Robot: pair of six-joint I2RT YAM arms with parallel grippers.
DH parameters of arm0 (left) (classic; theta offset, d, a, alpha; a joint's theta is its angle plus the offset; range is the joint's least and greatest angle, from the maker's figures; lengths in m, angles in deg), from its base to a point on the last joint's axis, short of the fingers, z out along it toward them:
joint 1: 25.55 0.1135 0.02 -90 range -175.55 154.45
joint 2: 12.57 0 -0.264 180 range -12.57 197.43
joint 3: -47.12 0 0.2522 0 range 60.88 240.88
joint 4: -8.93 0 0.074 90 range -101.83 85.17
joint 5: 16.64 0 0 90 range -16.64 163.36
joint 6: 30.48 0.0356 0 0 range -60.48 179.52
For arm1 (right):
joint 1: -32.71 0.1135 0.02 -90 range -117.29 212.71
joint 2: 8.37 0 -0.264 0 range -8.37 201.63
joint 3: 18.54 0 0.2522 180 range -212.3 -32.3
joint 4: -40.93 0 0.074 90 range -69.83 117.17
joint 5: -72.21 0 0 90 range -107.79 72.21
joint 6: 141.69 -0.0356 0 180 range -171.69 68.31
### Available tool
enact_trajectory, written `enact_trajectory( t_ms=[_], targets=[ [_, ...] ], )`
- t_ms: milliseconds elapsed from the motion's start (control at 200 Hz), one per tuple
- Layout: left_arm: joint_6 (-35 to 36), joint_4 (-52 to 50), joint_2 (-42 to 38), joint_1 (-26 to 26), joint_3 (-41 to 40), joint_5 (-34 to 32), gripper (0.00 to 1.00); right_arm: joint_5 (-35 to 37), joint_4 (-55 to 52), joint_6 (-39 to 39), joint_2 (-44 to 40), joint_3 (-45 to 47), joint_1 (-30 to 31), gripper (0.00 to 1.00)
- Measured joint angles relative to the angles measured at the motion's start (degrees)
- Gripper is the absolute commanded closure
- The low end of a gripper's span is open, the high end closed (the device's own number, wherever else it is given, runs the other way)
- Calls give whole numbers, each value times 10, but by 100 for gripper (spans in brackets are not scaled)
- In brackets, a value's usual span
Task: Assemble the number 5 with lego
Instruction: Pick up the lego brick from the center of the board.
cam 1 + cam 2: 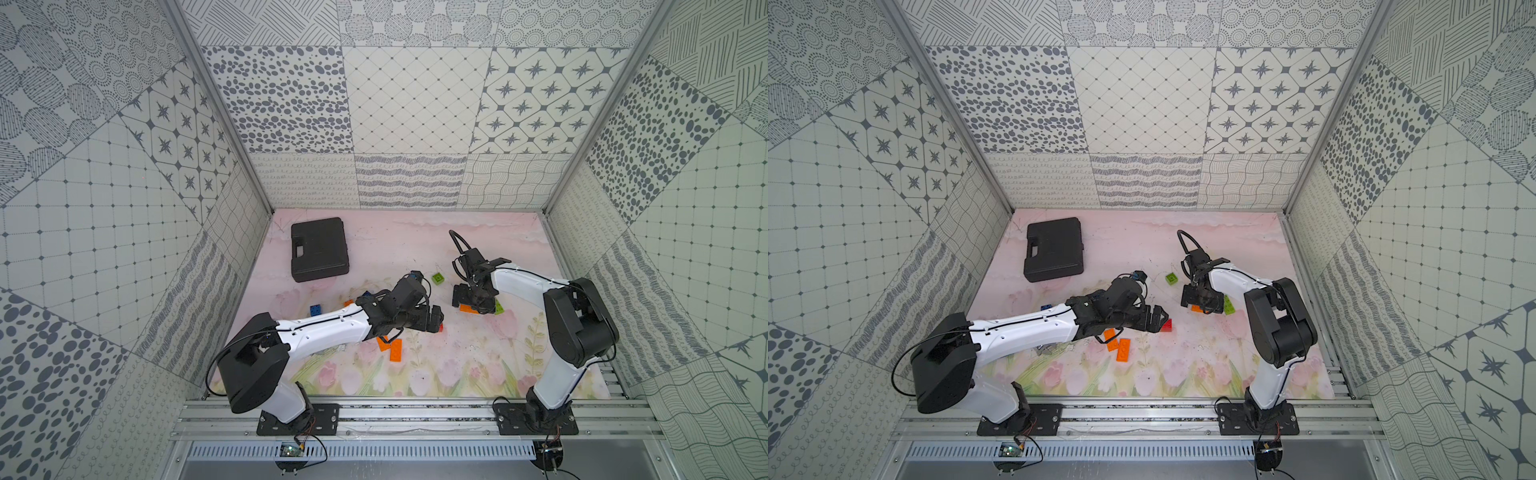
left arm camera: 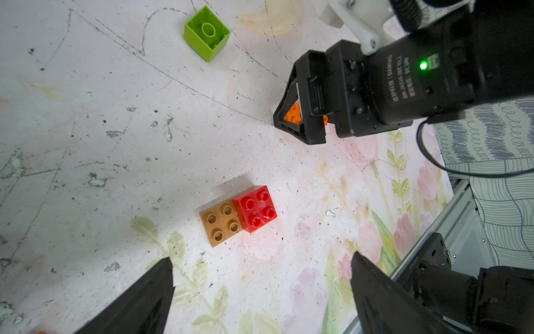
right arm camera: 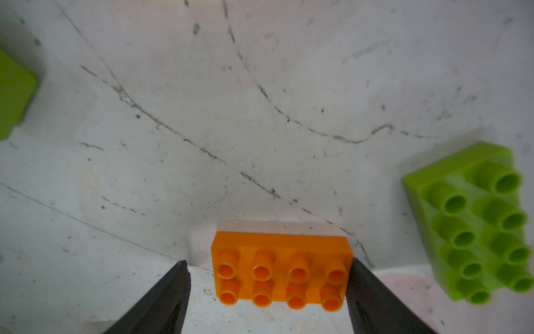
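In both top views a lime-green square plastic lego brick (image 1: 437,278) lies on the pink flowered table (image 1: 415,249) between your arms. At the left wrist, your left claw (image 2: 261,257) stands wide, holding nothing, near joined tan and red square bricks (image 2: 238,215). At the right wrist, your right claw (image 3: 268,261) straddles an orange eight-stud oblong brick (image 3: 281,269): one jaw touches its end, the other is just clear.

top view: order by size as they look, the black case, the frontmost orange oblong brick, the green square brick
1. black case, by far the largest
2. orange oblong brick
3. green square brick, somewhat smaller than the orange one
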Motion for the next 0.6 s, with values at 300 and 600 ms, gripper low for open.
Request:
enact_trajectory(
  t_ms=[300,600],
  targets=[
    [0,0,-7,0,-7,-2,1,18,-2,-3,0,3,3,40],
    [0,0,-14,0,-12,-4,1,18,10,1,-13,17,4,41]
  ],
)
